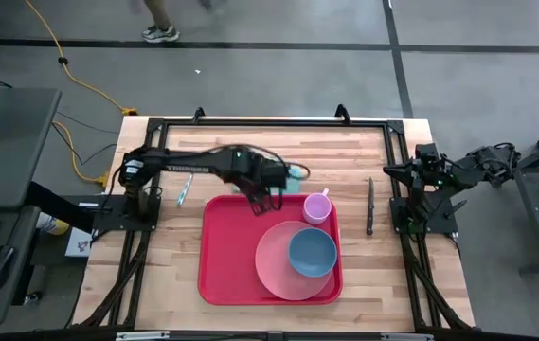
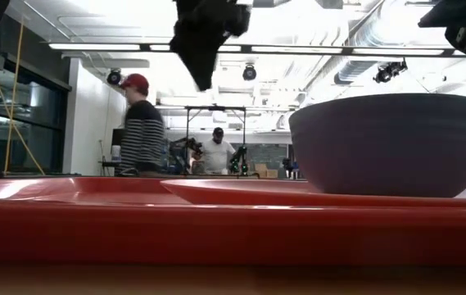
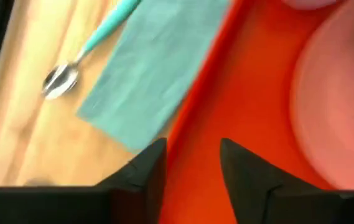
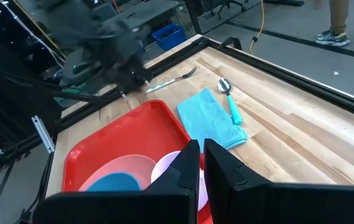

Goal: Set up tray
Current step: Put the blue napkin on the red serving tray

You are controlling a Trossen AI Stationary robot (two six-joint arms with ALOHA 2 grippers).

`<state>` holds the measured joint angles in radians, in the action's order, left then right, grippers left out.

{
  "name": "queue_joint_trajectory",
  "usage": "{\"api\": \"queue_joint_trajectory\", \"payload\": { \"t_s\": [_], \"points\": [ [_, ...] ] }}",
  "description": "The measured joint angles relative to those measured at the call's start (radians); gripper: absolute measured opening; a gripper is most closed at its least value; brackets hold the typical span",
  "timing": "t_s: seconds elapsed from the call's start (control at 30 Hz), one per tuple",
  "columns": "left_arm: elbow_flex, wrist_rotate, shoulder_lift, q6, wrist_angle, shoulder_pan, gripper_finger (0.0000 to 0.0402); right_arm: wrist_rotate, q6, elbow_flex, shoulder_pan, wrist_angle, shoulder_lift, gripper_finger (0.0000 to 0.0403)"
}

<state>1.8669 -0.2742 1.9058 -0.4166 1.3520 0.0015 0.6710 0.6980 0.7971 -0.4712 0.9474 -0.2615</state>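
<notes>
Left gripper [image 3: 192, 158] open above tray [image 3: 226, 106] rim.

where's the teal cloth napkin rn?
The teal cloth napkin lies flat on the wooden table just beyond the far rim of the large red plastic tray, partly under the left arm in the high view, with a teal-handled spoon beside it.
</notes>
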Motion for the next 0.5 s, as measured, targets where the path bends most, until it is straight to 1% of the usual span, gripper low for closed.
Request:
{"api": "queue_joint_trajectory", "payload": {
  "t_s": [0.17, 0.3, 0.4, 0.5],
  "points": [
    [0.000, 0.032, -0.009, 0.113, 0.091, 0.103, 0.0261, -0.019, -0.005, 0.000, 0.000, 0.002, 0.000, 0.0000],
    [-0.026, 0.116, -0.009, 0.224, 0.096, 0.207, 0.0310, -0.045, -0.008, 0.000, 0.000, 0.003, 0.000, 0.0000],
    [-0.082, 0.182, -0.007, 0.263, 0.051, 0.287, 0.0331, -0.058, -0.008, 0.000, 0.000, 0.011, 0.000, 0.0000],
    [-0.150, 0.254, -0.008, 0.266, -0.008, 0.362, 0.0336, -0.068, -0.008, 0.000, 0.000, 0.013, 0.000, 0.0000]
  ]
}}
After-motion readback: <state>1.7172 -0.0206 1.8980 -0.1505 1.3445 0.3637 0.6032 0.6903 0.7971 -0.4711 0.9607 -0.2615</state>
